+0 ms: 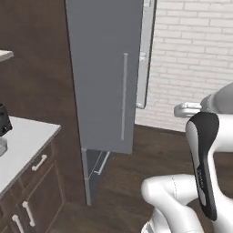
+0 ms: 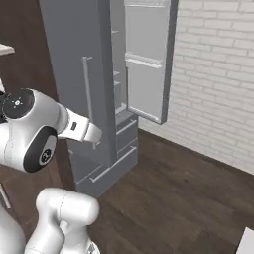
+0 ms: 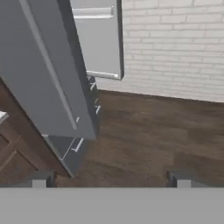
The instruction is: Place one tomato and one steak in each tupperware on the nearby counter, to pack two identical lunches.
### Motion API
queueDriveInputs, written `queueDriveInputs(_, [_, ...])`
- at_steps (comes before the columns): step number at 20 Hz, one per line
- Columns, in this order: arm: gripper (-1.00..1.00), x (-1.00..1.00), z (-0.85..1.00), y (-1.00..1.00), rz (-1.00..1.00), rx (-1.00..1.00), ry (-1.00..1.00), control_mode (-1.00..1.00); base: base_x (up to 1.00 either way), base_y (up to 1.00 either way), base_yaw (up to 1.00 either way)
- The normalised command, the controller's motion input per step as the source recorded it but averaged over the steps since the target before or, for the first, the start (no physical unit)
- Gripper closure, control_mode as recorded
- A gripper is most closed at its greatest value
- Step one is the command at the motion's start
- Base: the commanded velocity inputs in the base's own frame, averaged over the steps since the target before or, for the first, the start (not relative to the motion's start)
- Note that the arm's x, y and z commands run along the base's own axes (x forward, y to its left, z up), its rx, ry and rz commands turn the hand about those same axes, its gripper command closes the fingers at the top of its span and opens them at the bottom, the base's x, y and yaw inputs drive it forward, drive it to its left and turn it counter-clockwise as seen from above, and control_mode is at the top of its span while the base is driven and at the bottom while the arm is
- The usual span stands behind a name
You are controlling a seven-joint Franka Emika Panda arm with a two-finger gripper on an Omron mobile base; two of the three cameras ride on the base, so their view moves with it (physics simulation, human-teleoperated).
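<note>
My gripper (image 3: 110, 180) is open, its two dark fingertips (image 3: 39, 179) far apart with nothing between them, and it looks down at the wooden floor beside a tall grey fridge (image 3: 48, 74). The counter (image 1: 27, 141), pale grey over dark brown cabinets with silver handles, lies at the lower left of the left base view. The tomato and steak are out of view.
The fridge (image 1: 104, 77) stands with its doors swung open, and shelves show inside (image 2: 119, 84); one door (image 2: 146, 59) reaches toward the white brick wall (image 2: 213, 79). Dark wood floor (image 2: 173, 193) spreads in front. A dark object (image 1: 3, 119) sits on the counter's left end.
</note>
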Motion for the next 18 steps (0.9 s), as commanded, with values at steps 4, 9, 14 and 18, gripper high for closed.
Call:
queueDriveInputs(4, [-1.0, 0.0, 0.0, 0.0, 0.0, 0.0, 0.0, 1.0, 0.31, -0.79, -0.51])
queueDriveInputs(9, [-1.0, 0.0, 0.0, 0.0, 0.0, 0.0, 0.0, 1.0, 1.0, -0.59, -0.08])
queueDriveInputs(14, [-1.0, 0.0, 0.0, 0.0, 0.0, 0.0, 0.0, 1.0, 1.0, -0.21, 0.01])
queueDriveInputs(18, [-1.0, 0.0, 0.0, 0.0, 0.0, 0.0, 0.0, 1.0, 1.0, -0.3, 0.22])
